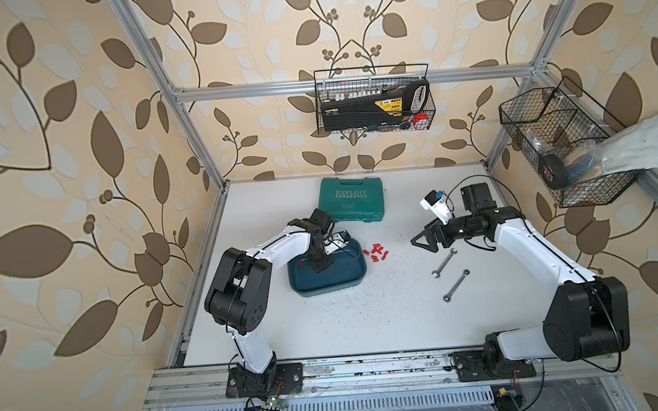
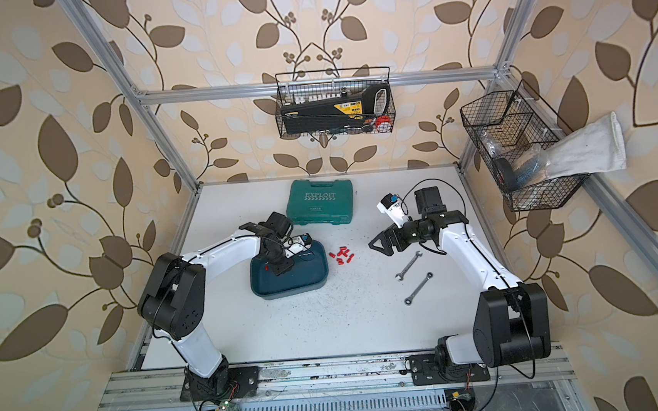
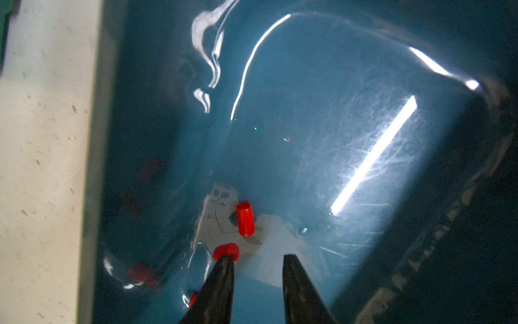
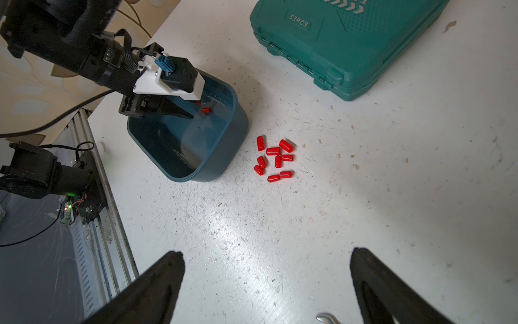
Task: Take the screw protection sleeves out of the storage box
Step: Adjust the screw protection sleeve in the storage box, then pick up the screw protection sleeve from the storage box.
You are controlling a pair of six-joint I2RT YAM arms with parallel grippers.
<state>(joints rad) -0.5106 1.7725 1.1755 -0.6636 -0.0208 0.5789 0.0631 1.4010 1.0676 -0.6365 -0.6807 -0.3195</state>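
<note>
Jaws of the left gripper (image 3: 256,256) stand parted and empty, low inside the box (image 3: 308,117). One sleeve (image 3: 226,251) touches a fingertip, and another sleeve (image 3: 244,218) lies just beyond. For a clean pick, centre the gap on a single sleeve, straddle its short width, bring the tips to the floor and close gently so the slick cylinder doesn't squirt away. Right gripper (image 4: 266,269) hangs wide and empty over the table (image 4: 364,196), where nine sleeves (image 4: 278,161) lie beside the box.
</note>
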